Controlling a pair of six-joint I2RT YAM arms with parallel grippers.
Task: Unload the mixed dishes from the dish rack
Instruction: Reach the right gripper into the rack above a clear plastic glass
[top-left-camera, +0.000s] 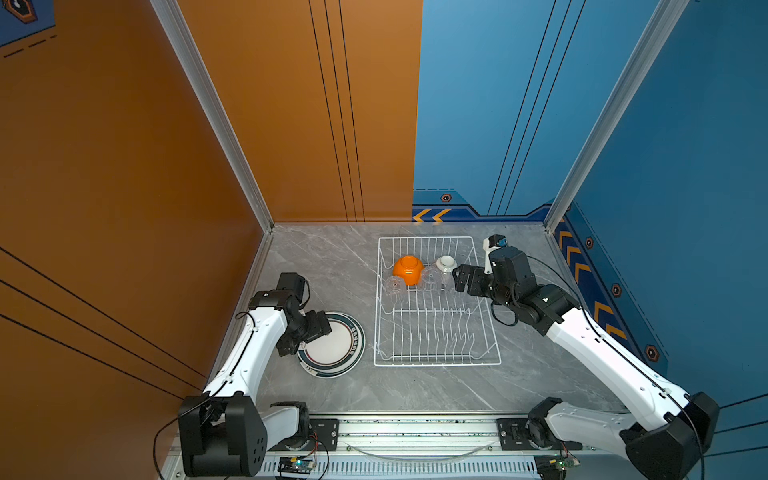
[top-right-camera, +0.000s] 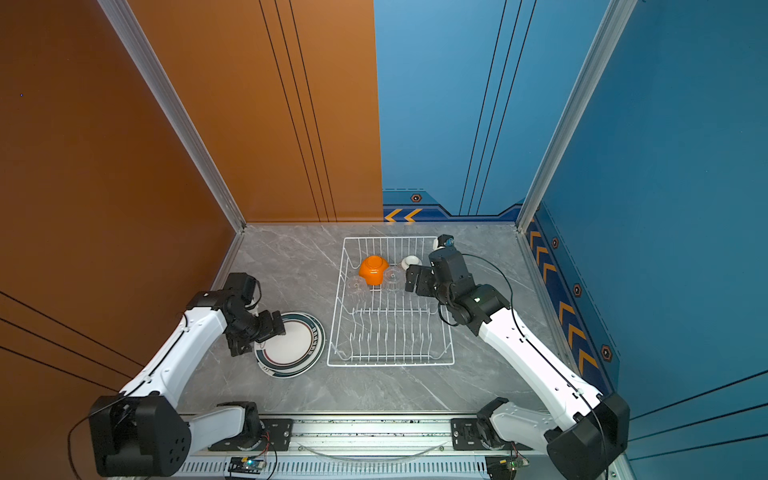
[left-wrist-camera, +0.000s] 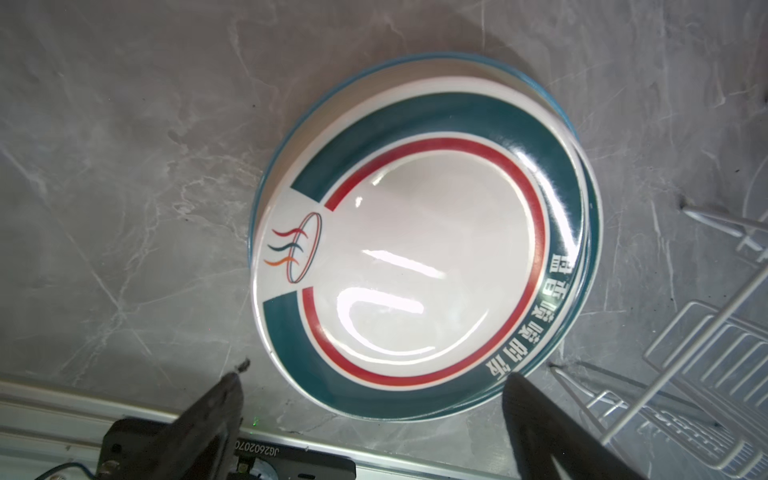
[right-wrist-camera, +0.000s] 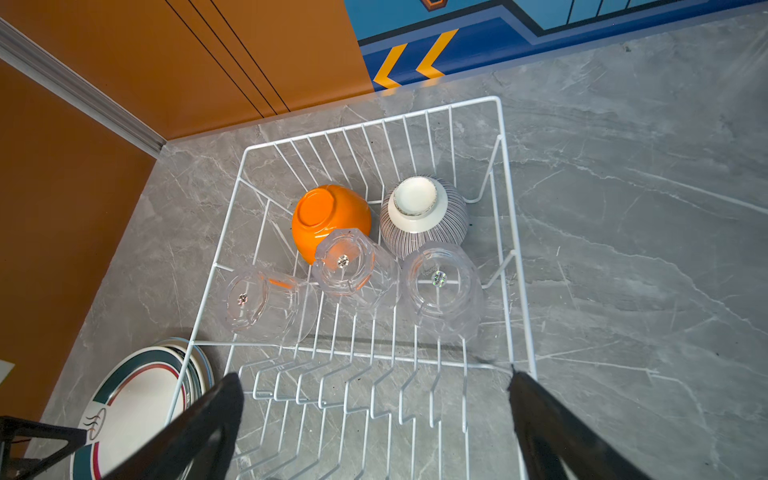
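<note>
Stacked plates (top-left-camera: 332, 345) sit closest, flat on the worktop (top-left-camera: 324, 266) toward its left edge, just beside the dish rack (top-left-camera: 436, 365) at its near-left corner, so I'd call those done. Left gripper (left-wrist-camera: 376, 376) hangs over the stack's left rim, jaws spread wide, nothing between them. Rack's near half is just bare prongs. Further in, three clear cups (right-wrist-camera: 349, 266) stand upside down in a row across it, and behind them toward the far end sit the orange bowl (right-wrist-camera: 328, 220) and the ribbed bowl (right-wrist-camera: 424, 220), both upside down too. Right gripper (right-wrist-camera: 374, 376) hovers over the rack's right side near the rightmost cup, jaws wide apart and empty. Handling guess: cups look light, stiff and slick, can't tell glass from plastic, so treat as breakable and pinch across the walls just under the upturned base. Orange bowl is glossy and round, likely to squirt out; its foot ring looks the better grab. Ribbed one has a tall foot, easiest pinch of the lot
</note>
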